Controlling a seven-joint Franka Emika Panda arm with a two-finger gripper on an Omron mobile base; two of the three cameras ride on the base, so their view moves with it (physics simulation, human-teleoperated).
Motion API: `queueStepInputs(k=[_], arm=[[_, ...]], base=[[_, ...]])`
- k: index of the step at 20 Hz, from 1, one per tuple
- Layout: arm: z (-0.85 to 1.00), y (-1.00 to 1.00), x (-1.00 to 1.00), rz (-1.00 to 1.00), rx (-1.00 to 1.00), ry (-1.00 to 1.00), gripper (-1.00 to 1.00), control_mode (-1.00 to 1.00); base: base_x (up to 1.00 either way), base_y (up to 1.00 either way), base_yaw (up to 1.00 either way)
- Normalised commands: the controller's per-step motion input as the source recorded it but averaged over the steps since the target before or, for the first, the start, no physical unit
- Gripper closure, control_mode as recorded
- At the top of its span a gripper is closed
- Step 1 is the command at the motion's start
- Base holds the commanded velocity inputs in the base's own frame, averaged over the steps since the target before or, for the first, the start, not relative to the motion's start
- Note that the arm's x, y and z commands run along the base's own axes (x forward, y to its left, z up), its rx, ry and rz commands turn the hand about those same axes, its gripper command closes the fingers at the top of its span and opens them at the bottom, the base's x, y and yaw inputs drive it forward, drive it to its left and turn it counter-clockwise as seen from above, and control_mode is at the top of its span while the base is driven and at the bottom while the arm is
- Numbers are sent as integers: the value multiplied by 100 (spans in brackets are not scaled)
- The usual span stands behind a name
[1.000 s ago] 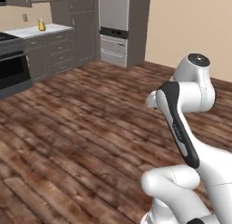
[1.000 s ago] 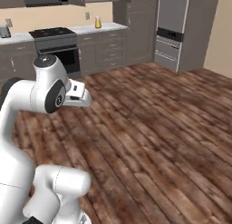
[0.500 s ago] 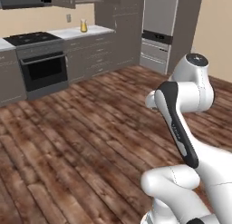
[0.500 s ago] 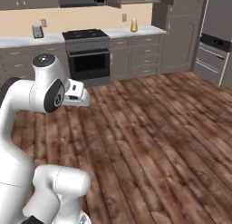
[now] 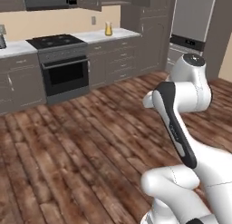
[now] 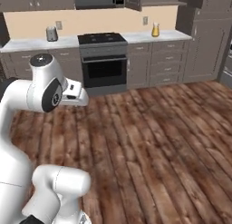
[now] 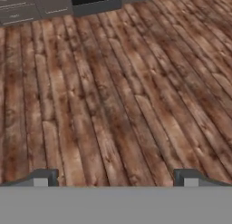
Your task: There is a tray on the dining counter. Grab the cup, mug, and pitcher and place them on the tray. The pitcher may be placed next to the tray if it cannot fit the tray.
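Observation:
The pitcher (image 5: 108,29) (image 6: 155,30), clear glass with orange-yellow liquid, stands far off on the pale kitchen counter to the right of the stove. My gripper (image 7: 115,178) is open, its two dark fingertips (image 7: 43,177) wide apart with nothing between them, and it points down at bare wooden floor. The arm is folded up close to the base. The tray, the dining counter, the cup and the mug are out of view.
A black stove and oven (image 5: 65,71) (image 6: 104,60) sit in a row of grey cabinets (image 6: 149,60) along the back wall. A metal appliance (image 6: 51,34) stands on the counter left of the stove. A tall fridge (image 5: 192,23) stands at the right. Open wooden floor (image 6: 149,141) lies ahead.
The whole scene has slid to the right in both base views, so the base has turned left. The stove and pitcher now sit nearer the middle. The arm's pose is unchanged.

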Motion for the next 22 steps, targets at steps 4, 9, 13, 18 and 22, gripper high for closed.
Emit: queueStepInputs(k=[4,9,13,18,22], arm=[[0,0,0,0,0,0,-100,100],[0,0,0,0,0,0,-100,100],[0,0,0,0,0,0,-100,100],[0,0,0,0,0,0,-100,100],[0,0,0,0,0,0,-100,100]], base=[[83,-42,0],[74,-59,0],[74,-74,0],[79,-83,0],[97,-77,0]])
